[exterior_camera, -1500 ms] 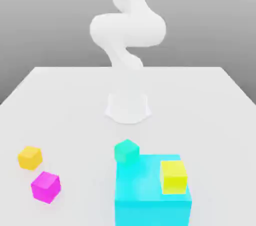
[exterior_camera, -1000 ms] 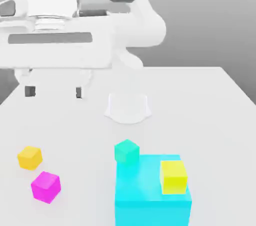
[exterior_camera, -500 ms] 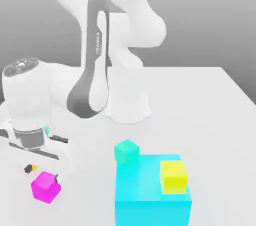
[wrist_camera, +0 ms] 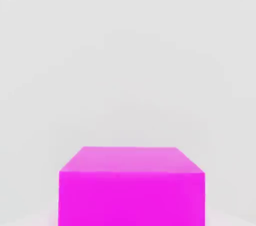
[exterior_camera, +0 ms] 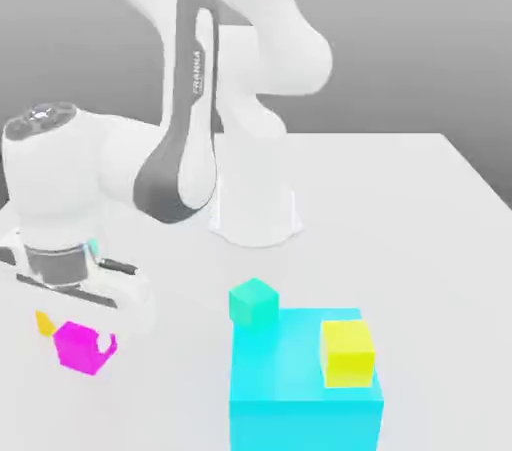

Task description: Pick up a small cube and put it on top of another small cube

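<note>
Magenta-pink small cube, plain and matte, pinched by end effector.

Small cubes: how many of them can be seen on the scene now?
4: magenta cube under the hand, orange-yellow cube mostly hidden behind it, teal cube beside the cyan block, yellow cube on top of that block.

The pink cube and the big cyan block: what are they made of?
Hard to say. The pink cube and cyan block look like flat-coloured matte plastic: uniform faces, no grain, texture or glints. As simulator renders, they show no real material.
</note>
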`<state>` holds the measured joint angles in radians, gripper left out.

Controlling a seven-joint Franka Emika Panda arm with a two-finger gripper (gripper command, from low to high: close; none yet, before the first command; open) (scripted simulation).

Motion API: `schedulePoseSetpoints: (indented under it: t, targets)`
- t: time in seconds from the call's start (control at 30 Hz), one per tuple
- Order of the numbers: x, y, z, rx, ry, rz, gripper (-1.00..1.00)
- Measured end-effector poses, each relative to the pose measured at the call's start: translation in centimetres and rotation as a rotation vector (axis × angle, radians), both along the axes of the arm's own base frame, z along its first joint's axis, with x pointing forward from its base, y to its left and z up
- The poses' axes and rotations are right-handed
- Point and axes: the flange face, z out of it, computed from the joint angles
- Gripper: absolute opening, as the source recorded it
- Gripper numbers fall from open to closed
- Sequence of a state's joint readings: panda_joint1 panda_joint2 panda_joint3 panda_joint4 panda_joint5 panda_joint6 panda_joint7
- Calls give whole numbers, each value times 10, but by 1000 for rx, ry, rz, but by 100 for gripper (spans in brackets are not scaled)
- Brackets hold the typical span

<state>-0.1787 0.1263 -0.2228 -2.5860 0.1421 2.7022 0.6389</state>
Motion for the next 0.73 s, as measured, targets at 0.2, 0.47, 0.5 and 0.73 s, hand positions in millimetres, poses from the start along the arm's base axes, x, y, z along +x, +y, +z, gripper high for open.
schedulePoseSetpoints:
  t: [0.2,0.47,0.5,0.73]
  targets:
    - [1,86,54,39,-4,0,-100]
    - [-33,170,108,-15,9,-40,-100]
    - [-34,173,103,-22,9,-42,-100]
    - [-37,177,53,-30,10,-45,100]
